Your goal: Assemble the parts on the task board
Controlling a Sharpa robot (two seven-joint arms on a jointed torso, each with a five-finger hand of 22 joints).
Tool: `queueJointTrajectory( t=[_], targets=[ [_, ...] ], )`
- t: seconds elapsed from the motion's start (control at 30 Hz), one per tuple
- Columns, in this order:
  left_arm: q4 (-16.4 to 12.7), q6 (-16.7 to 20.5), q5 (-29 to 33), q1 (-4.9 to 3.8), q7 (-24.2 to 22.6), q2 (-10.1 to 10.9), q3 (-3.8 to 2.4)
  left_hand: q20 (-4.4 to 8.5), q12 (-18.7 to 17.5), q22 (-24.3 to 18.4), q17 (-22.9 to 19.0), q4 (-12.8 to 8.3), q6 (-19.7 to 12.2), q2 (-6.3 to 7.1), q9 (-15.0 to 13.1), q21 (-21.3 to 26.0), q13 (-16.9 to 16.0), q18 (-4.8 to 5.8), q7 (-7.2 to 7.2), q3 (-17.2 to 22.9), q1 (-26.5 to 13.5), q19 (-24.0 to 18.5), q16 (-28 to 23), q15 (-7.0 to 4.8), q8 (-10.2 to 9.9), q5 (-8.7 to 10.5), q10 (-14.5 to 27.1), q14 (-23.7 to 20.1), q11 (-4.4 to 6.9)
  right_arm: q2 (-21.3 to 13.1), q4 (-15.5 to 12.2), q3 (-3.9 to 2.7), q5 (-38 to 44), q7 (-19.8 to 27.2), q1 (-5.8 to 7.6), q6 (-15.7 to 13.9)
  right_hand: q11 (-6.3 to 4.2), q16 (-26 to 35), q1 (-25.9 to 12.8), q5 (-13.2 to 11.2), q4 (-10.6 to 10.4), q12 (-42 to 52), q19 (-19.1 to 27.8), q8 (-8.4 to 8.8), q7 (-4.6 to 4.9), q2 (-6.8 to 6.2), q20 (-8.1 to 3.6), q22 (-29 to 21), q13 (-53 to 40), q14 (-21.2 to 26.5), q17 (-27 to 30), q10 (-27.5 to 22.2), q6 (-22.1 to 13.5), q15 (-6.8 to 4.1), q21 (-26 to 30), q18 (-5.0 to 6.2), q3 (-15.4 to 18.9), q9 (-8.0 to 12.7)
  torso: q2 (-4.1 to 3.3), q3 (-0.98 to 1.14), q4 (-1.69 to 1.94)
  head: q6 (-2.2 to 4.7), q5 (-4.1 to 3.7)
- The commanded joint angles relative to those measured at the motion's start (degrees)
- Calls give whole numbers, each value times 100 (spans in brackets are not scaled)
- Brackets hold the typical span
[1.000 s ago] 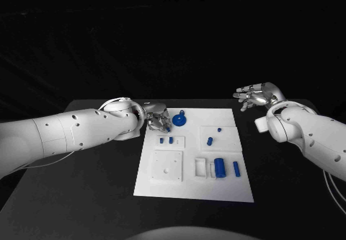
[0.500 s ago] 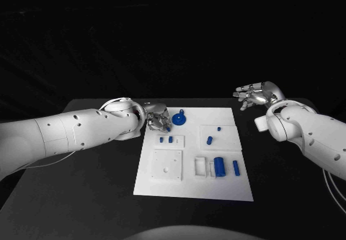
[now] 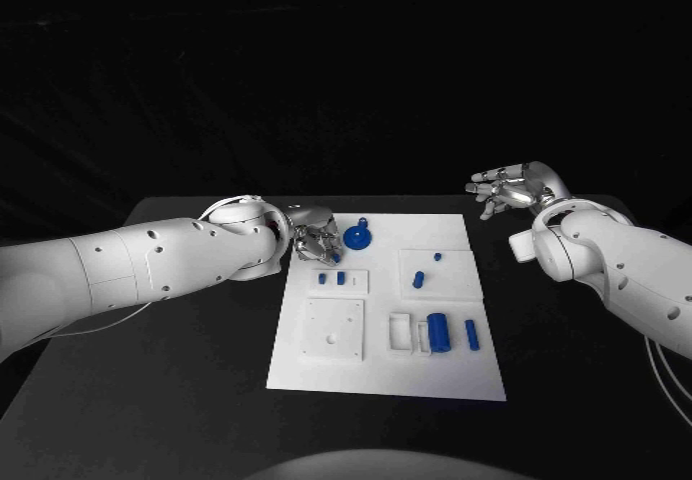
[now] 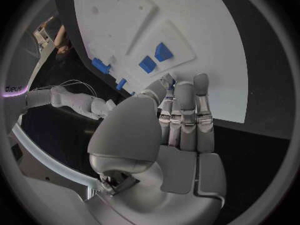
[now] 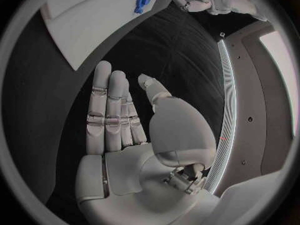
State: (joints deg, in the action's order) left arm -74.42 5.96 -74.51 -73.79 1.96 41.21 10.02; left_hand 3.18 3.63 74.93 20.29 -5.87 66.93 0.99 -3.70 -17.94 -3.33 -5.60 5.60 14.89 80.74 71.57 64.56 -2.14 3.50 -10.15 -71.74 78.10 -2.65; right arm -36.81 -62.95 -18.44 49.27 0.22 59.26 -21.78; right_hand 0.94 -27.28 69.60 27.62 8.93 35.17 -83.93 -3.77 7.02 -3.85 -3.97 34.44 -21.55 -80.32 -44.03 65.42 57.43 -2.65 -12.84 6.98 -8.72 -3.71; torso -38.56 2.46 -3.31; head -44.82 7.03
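From the head camera, a white task board (image 3: 389, 310) is lying in the middle of the black table (image 3: 173, 380). Small blue parts are sitting on it: a round one with a loop (image 3: 359, 237) near the far edge, two small blocks (image 3: 332, 279) beside the left edge, and cylinders (image 3: 438, 331) toward the near right. The left hand (image 3: 315, 238) is hovering at the board's far left corner; whether it is gripping anything cannot be told here. The right hand (image 3: 512, 190) is hanging beyond the board's far right corner, fingers loosely spread, holding nothing.

From the left wrist, the left hand (image 4: 178, 120) is showing straight fingers side by side over the board's edge, near the two blocks (image 4: 155, 58).

From the right wrist, the right hand (image 5: 128, 115) is standing flat and empty above dark table.
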Motion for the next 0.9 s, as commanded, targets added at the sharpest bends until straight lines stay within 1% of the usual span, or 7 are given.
queueJointTrajectory(
  t=[0.03,0.23,0.37,0.57,0.63,0.77,0.9],
  targets=[
    [-1,-155,-22,32,-15,-11,19,22,-8,109,-1,4,42,42,-3,-19,-3,30,-6,-40,33,-4,-33,-19,11,34,-16,14,-20,-1,-13,-3,40,30,-7,90,3,16,-49,33,13,1,-179,21,5,-8,24,8,-3,26,0,-31,-37,3,8,-65,-36,7,3,0,-2,-2,2],
    [13,-125,-19,35,-12,3,19,19,-8,109,-5,-10,-11,69,2,-15,-3,28,7,-40,39,-9,-45,-11,6,35,15,3,-34,-7,-19,-3,40,29,-12,94,2,15,-70,33,25,11,-180,21,5,-12,24,16,-8,27,1,-32,-32,3,13,-66,-65,6,2,0,-2,-1,-1],
    [17,-92,-3,36,-22,7,19,12,-6,110,-2,-23,-239,108,11,-19,-3,15,54,5,42,3,-40,-5,2,34,9,18,-45,-10,-18,-3,40,26,-14,99,2,15,-70,33,25,11,-180,21,5,-12,24,16,-8,27,1,-32,-32,3,13,-66,-65,6,3,0,-2,3,-3],
    [21,7,37,38,-35,8,19,9,-9,106,-2,-28,-653,214,17,-18,-3,7,26,85,25,17,-43,-3,1,41,48,19,-48,-12,-17,-3,41,16,-18,109,2,15,-65,32,31,10,-179,22,6,-16,24,16,-7,27,1,-35,-37,3,13,-66,-63,7,4,-4,1,5,-1],
    [23,40,48,38,-31,10,19,7,-9,106,-4,-29,-700,239,15,-16,-3,4,18,107,24,18,-47,0,3,38,65,17,-52,-12,-18,-3,57,14,-19,85,4,17,-64,32,33,6,-177,22,6,-18,25,15,-6,31,2,-40,-40,5,15,-66,-62,7,4,-3,0,8,0],
    [34,119,64,40,-17,24,18,-2,-8,107,-5,-25,-813,296,14,-14,-3,-6,32,150,13,24,-51,12,5,23,108,17,-69,-18,-31,-3,111,5,-28,106,61,9,-60,39,56,-194,-179,20,22,-28,34,18,118,30,-4,-254,-33,27,15,-56,-79,4,3,-5,-1,13,4],
    [68,202,90,41,-7,44,17,-19,-16,105,-10,-20,-937,358,15,-8,-1,-22,23,187,1,28,-61,39,3,21,254,11,-117,-37,-72,-3,194,1,-47,174,79,-49,-73,28,122,-507,-183,22,25,-27,45,67,491,25,-53,-134,-7,33,-28,-29,-97,5,5,-4,1,21,-5]
  ],
)
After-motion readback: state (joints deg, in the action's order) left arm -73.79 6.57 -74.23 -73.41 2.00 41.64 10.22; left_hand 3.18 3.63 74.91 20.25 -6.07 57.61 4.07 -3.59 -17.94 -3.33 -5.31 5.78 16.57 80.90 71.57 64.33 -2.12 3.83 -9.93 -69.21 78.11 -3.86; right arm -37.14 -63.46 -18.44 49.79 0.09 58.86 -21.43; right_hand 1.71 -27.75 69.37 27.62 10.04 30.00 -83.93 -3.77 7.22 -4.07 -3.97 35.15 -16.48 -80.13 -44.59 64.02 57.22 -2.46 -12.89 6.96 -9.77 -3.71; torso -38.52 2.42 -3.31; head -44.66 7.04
